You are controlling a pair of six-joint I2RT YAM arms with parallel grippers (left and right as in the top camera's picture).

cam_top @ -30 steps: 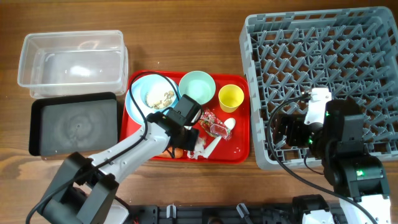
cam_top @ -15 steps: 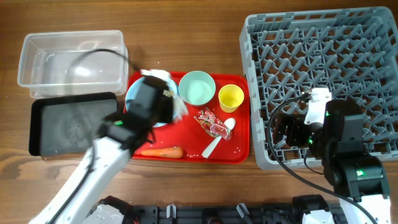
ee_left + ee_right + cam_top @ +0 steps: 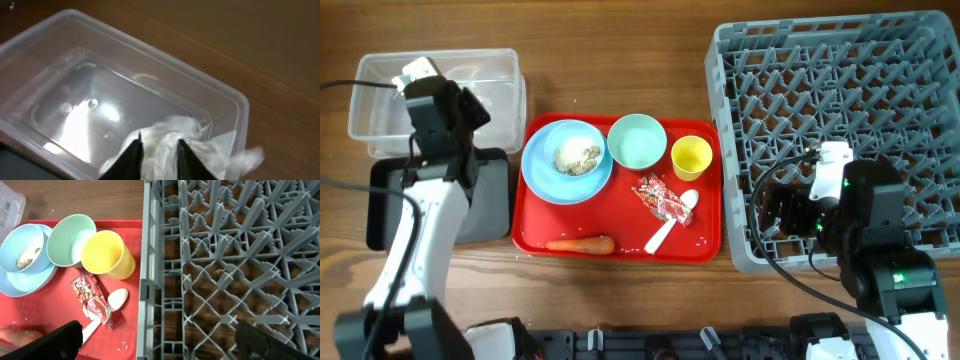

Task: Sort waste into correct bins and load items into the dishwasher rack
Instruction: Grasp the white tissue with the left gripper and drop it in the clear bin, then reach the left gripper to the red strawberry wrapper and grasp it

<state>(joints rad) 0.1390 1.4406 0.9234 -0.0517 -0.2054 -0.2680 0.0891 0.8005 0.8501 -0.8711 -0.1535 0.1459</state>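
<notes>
Overhead view of a wooden counter set for sorting. At the far left corner sits the clear tub [image 3: 380, 112], and the black tray [image 3: 388, 212] lies just nearer along the left edge, the two touching. The left gripper [image 3: 159, 149] hangs above the clear tub with its jaws pressed onto a wad of crumpled white tissue [image 3: 175, 127], which bulges between and past the fingers. The tissue hangs over the tub's right-hand end, partly across the rim, and is not yet inside. It is probably held there so that letting go drops it into this bin, though drifting outward would land some of it on the wood.

In the middle of the counter, toward the near edge, is the red serving tray [image 3: 698, 238]. On it:
- a light blue plate [image 3: 540, 172] carrying beige food scraps [image 3: 576, 157]
- a mint bowl [image 3: 637, 141]
- a yellow cup [image 3: 691, 157]
- a red-and-white wrapper [image 3: 660, 196]
- a white spoon [image 3: 670, 226], its bowl touching the wrapper
- a carrot [image 3: 582, 244] along the tray's near side

The grey dishwasher rack [image 3: 840, 90] fills the right side of the counter and holds no dishes. The right gripper [image 3: 157, 330] waits above the rack's left wall, fingers spread wide and holding nothing (likely parked clear of the tray while the other arm works). Judging by this, the sorting has barely begun.
</notes>
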